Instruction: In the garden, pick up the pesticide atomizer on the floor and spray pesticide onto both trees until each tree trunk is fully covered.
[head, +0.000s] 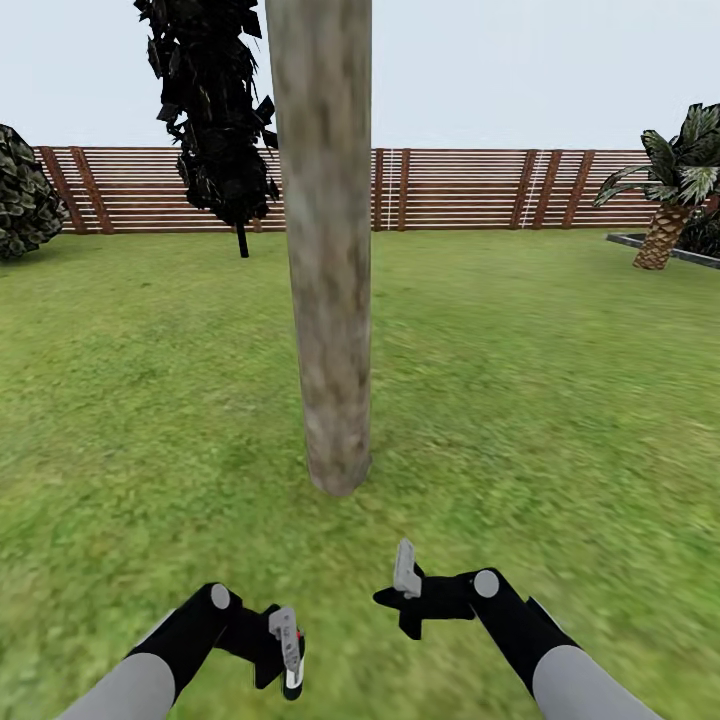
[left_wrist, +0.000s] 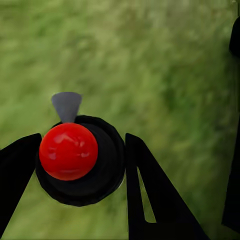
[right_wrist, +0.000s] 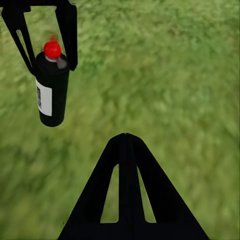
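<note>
Pesticide atomizer (left_wrist: 80, 160) sits pinched in my left jaws (head: 283, 650), low at the left of the head view, a black finger (left_wrist: 17, 170) pressing each side of its dark body. From my left wrist I look straight down on its red top (left_wrist: 68, 151), with the small grey nozzle (left_wrist: 66, 105) poking out beyond it. From my right wrist the bottle (right_wrist: 50, 90) hangs clear of the lawn (head: 560, 380), and its long axis looks roughly upright in the grip, red cap uppermost and a white label on its side.

Moving right, the tree trunk (head: 328, 260) stands dead ahead, between my two arms and a little beyond both, a pale mottled column rising out of the grass and off the top of the head view. The trunk lies forward and slightly right of the bottle, so I judge the left arm must carry the nozzle forward and face it at the bark; I cannot tell exactly where the nozzle aims now.

Further right, my right jaws (head: 405, 585) are pressed together on nothing, fingers meeting in one point.

Behind everything runs the slatted fence (head: 470, 190), with a dark conifer (head: 215, 120) at left and a palm (head: 670, 190) at far right
</note>
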